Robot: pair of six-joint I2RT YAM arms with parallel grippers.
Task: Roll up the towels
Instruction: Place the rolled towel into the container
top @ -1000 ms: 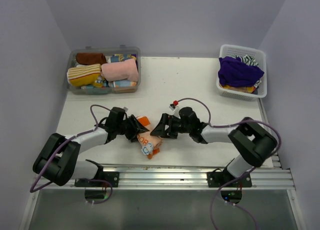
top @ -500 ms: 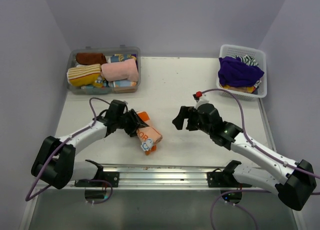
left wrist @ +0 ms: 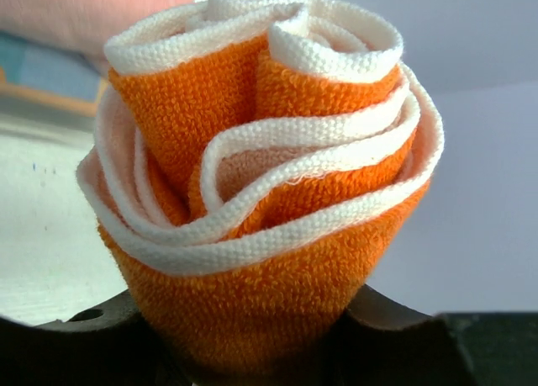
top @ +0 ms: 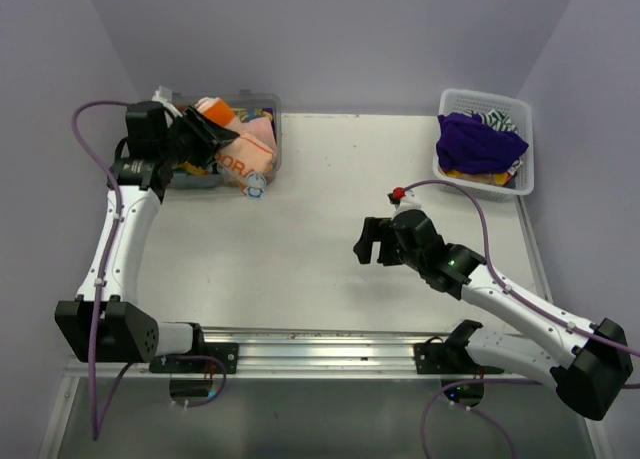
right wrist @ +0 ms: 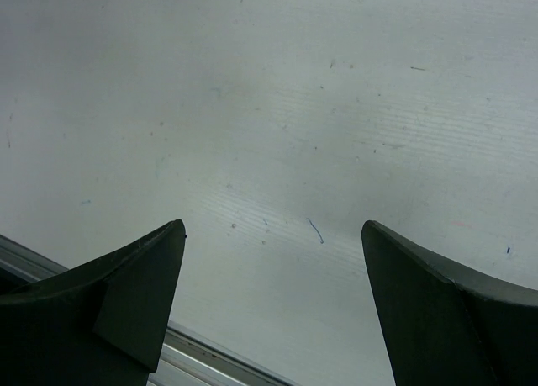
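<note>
A rolled orange-and-cream towel (top: 238, 159) hangs over the front edge of the clear bin (top: 276, 109) at the back left, with my left gripper (top: 207, 139) shut on it. In the left wrist view the roll's spiral end (left wrist: 261, 193) fills the picture between the dark jaws. Inside the bin lie a pink towel (top: 262, 131) and other rolled towels, partly hidden by the arm. A purple towel (top: 478, 142) is heaped in the white basket (top: 520, 104) at the back right. My right gripper (top: 371, 241) is open above the bare table (right wrist: 277, 150), its fingertips (right wrist: 164, 251) wide apart.
The metal rail (top: 330, 344) runs along the table's near edge. The cell's walls close in the left, back and right sides. A striped cloth (top: 497, 119) shows behind the purple towel in the basket.
My left arm has lifted the rolled orange-and-cream towel from the table's near middle and carried it to the bin at the back left. My right gripper stayed open and drew back to the right.
</note>
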